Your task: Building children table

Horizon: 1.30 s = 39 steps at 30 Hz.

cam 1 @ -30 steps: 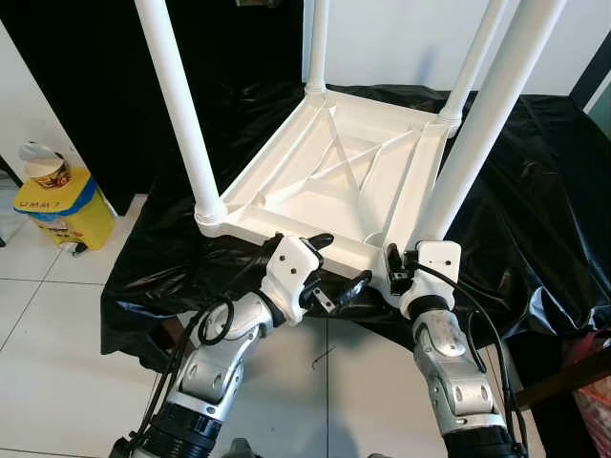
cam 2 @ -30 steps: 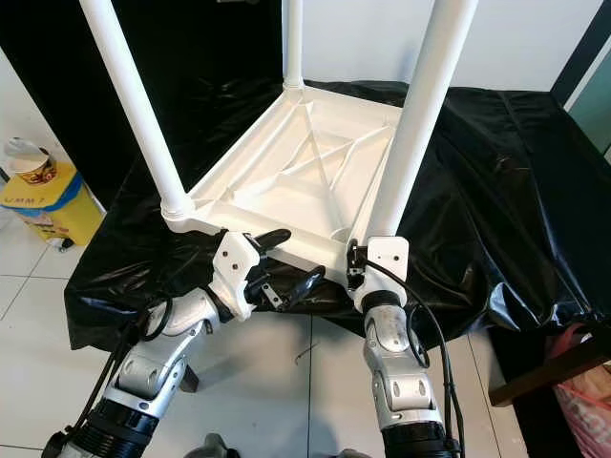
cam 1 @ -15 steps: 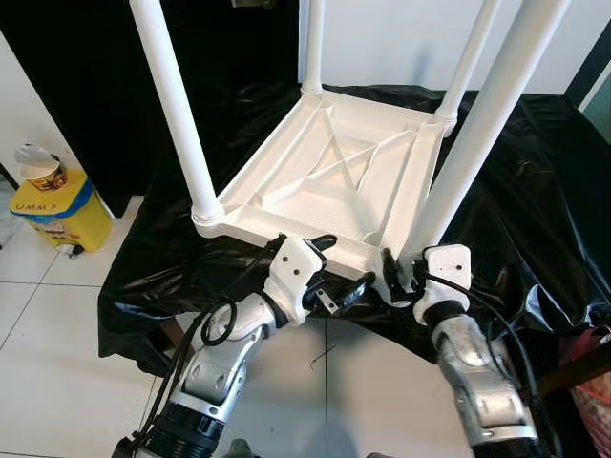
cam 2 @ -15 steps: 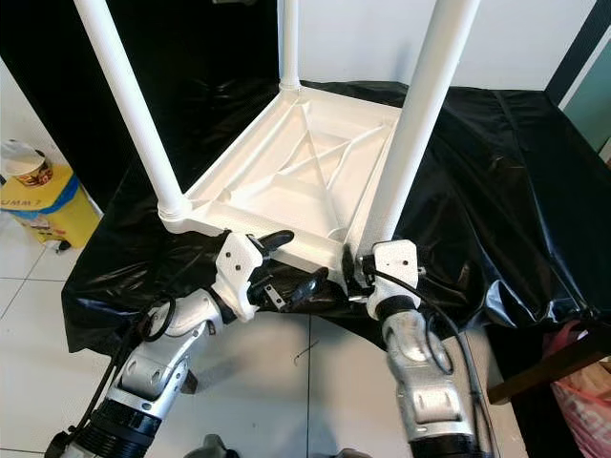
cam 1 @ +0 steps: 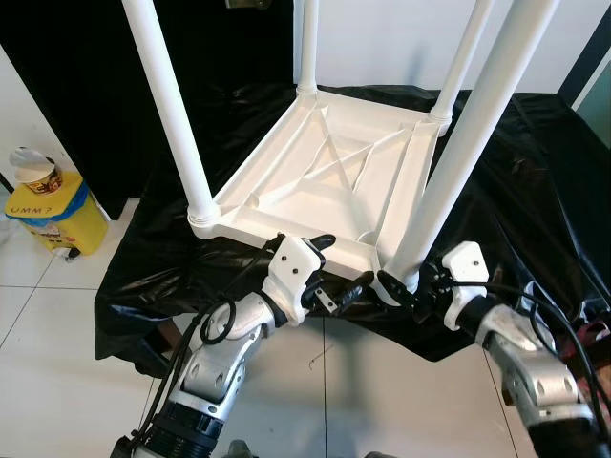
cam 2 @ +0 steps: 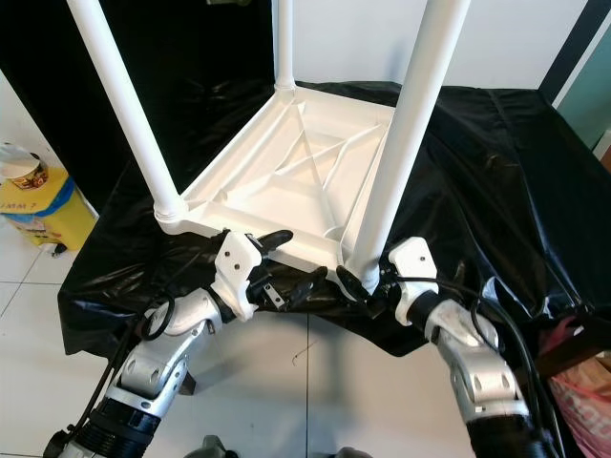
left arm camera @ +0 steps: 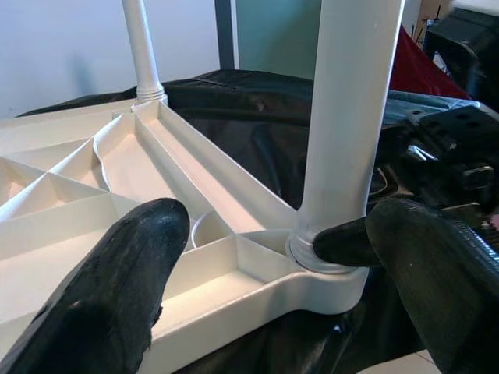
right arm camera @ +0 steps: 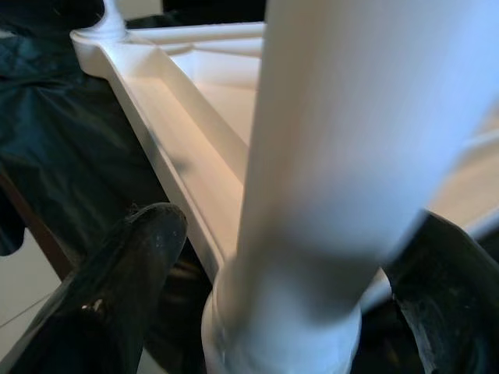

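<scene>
Right fingers (right arm camera: 117, 296) straddle the near leg (cam 1: 449, 181) at its socket, spread and not yet clamped. Left fingers (left arm camera: 132, 273) gape over the table (cam 1: 325, 181) rim. It lies inverted on the black-draped worktop (cam 1: 535, 191). Likely light, stiff, slick plastic; grip low.

- I stand in an indoor room, domestic in character, being used as a makeshift assembly spot.
- White tiled floor (cam 1: 57, 315) with grey grout lines underfoot.
- Work surface draped in a crinkled black plastic sheet (cam 1: 535, 191), hanging over its edges.
- Plain white wall (cam 1: 382, 38) behind it, with black material (cam 1: 86, 105) covering the corner on my left.
- A yellow bin with a blue liner (cam 1: 43, 215) stands on the tiles by that corner, an instant noodle cup (cam 1: 36, 174) on top.
</scene>
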Available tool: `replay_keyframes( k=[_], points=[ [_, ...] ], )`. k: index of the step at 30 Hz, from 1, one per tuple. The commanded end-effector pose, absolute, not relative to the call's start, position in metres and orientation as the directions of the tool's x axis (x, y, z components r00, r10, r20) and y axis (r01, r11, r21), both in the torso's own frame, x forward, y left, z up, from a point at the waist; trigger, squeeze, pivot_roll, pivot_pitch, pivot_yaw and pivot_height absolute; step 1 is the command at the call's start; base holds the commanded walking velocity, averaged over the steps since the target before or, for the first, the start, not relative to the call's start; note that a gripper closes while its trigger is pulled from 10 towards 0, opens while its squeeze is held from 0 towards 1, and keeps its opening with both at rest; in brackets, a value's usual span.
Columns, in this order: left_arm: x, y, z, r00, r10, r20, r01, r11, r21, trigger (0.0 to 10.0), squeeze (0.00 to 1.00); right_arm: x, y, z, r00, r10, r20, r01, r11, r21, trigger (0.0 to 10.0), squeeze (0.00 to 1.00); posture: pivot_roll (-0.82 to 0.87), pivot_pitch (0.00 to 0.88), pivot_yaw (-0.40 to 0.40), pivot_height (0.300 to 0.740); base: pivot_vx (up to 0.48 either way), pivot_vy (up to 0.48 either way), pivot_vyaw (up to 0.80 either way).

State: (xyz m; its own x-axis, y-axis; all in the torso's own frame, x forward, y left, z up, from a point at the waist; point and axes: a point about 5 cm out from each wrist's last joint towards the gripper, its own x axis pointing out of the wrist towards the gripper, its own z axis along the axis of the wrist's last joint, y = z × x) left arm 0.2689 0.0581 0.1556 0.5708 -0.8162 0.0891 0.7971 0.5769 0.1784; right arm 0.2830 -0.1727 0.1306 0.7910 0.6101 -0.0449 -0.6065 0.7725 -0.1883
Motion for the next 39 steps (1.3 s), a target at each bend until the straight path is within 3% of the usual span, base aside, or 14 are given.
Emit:
replay_keyframes(
  k=[1, 4, 5, 6, 7, 8, 22, 23, 25, 26, 30, 32, 38, 39],
  points=[
    [0.27, 0.058, 0.153, 0.569, -0.819, 0.079, 0.801, 0.573, 0.173, 10.0, 0.0, 0.285, -0.17, 0.127, 0.768, 0.637, -0.057, -0.635, 0.748, -0.191, 10.0, 0.0, -0.04, 0.044, -0.031, 0.74, 0.0, 0.0, 0.0],
    [0.27, 0.058, 0.154, 0.57, -0.818, 0.08, 0.8, 0.574, 0.173, 10.0, 0.0, 0.287, -0.17, 0.127, 0.761, 0.646, -0.057, -0.643, 0.741, -0.193, 10.0, 0.0, -0.04, 0.044, -0.031, 0.74, 0.0, 0.0, 0.0],
    [0.27, 0.058, 0.154, 0.571, -0.817, 0.08, 0.799, 0.576, 0.173, 10.0, 0.0, 0.289, -0.169, 0.127, 0.759, 0.648, -0.057, -0.645, 0.738, -0.199, 4.2, 0.0, -0.03, 0.048, -0.034, 0.74, 0.0, 0.0, 0.0],
    [0.27, 0.059, 0.154, 0.572, -0.816, 0.08, 0.799, 0.577, 0.173, 10.0, 0.0, 0.29, -0.169, 0.127, 0.759, 0.649, -0.057, -0.645, 0.737, -0.203, 4.2, 0.0, -0.03, 0.048, -0.034, 0.74, 0.0, 0.0, 0.0],
    [0.27, 0.059, 0.154, 0.573, -0.815, 0.08, 0.798, 0.578, 0.172, 10.0, 0.0, 0.291, -0.169, 0.127, 0.758, 0.65, -0.057, -0.646, 0.735, -0.205, 3.1, 0.0, -0.03, 0.049, -0.034, 0.74, 0.0, 0.0, 0.0],
    [0.269, 0.06, 0.154, 0.576, -0.814, 0.08, 0.796, 0.58, 0.171, 10.0, 0.0, 0.294, -0.17, 0.126, 0.765, 0.642, -0.056, -0.638, 0.742, -0.208, 0.0, 0.0, -0.03, 0.056, -0.037, 0.74, 0.0, 0.0, 0.0],
    [0.266, 0.062, 0.152, 0.586, -0.807, 0.077, 0.791, 0.59, 0.162, 10.0, 0.0, 0.293, -0.175, 0.117, 0.771, 0.632, -0.074, -0.633, 0.751, -0.186, 0.0, 0.0, -0.02, 0.067, -0.041, 0.74, 0.0, 0.0, 0.0],
    [0.266, 0.062, 0.152, 0.586, -0.807, 0.077, 0.791, 0.59, 0.162, 10.0, 0.0, 0.293, -0.176, 0.115, 0.78, 0.622, -0.07, -0.624, 0.76, -0.181, 4.1, 0.0, -0.02, 0.067, -0.041, 0.74, 0.0, 0.0, 0.0],
    [0.266, 0.062, 0.152, 0.586, -0.806, 0.076, 0.791, 0.59, 0.161, 10.0, 0.0, 0.293, -0.177, 0.115, 0.785, 0.615, -0.067, -0.616, 0.767, -0.178, 4.1, 0.0, -0.02, 0.067, -0.041, 0.74, 0.0, 0.0, 0.0],
    [0.267, 0.062, 0.152, 0.586, -0.807, 0.076, 0.791, 0.59, 0.161, 10.0, 0.0, 0.292, -0.178, 0.113, 0.796, 0.602, -0.063, -0.604, 0.78, -0.165, 10.0, 0.0, -0.02, 0.067, -0.04, 0.74, 0.0, 0.0, 0.0],
    [0.267, 0.061, 0.152, 0.584, -0.808, 0.076, 0.792, 0.588, 0.162, 10.0, 0.0, 0.29, -0.179, 0.111, 0.832, 0.552, -0.048, -0.553, 0.821, -0.145, 10.0, 0.0, -0.03, 0.069, -0.038, 0.74, 0.0, 0.0, 0.0],
    [0.266, 0.061, 0.152, 0.583, -0.809, 0.076, 0.794, 0.587, 0.16, 10.0, 0.0, 0.288, -0.18, 0.111, 0.887, 0.462, 0.001, -0.458, 0.879, -0.134, 10.0, 0.0, -0.03, 0.071, -0.033, 0.74, 0.0, 0.0, 0.0],
    [0.266, 0.059, 0.152, 0.578, -0.812, 0.074, 0.797, 0.582, 0.16, 10.0, 0.0, 0.285, -0.175, 0.11, 0.91, 0.415, 0.025, -0.411, 0.907, -0.093, 10.0, 0.0, -0.03, 0.072, -0.032, 0.74, 0.0, 0.0, 0.0],
    [0.266, 0.059, 0.152, 0.576, -0.814, 0.074, 0.799, 0.58, 0.159, 10.0, 0.0, 0.282, -0.171, 0.111, 0.939, 0.339, 0.06, -0.334, 0.939, -0.08, 10.0, 0.0, -0.04, 0.07, -0.033, 0.74, 0.0, 0.0, 0.0]
  ],
)
